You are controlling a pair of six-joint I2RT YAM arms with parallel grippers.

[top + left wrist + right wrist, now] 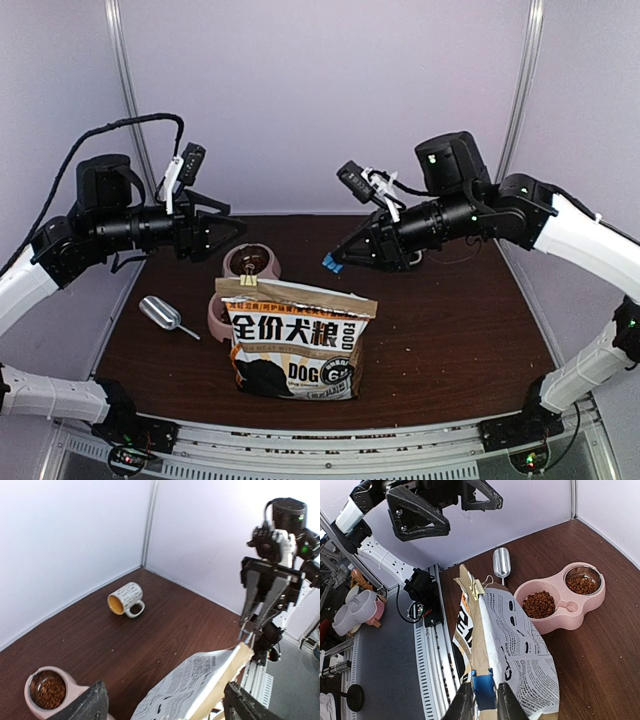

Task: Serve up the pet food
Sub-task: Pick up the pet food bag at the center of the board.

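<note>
The kraft-brown dog-food bag (295, 340) stands upright at the table's front centre, its top folded over with a gold binder clip (243, 283) at its left end. Dark brown kibble (538, 604) fills both cups of the pink double bowl (216, 315) behind the bag. It also shows in the left wrist view (48, 691). My right gripper (331, 262) is shut on a blue clip (485, 689) and holds it in the air just above the right part of the bag's top (481, 630). My left gripper (233, 236) is open and empty, raised above the bowl's far cup.
A silver metal scoop (160, 313) lies on the table left of the bag. A white patterned mug (125, 599) with a yellow inside lies on its side near the back corner. White walls close the back and sides of the table.
</note>
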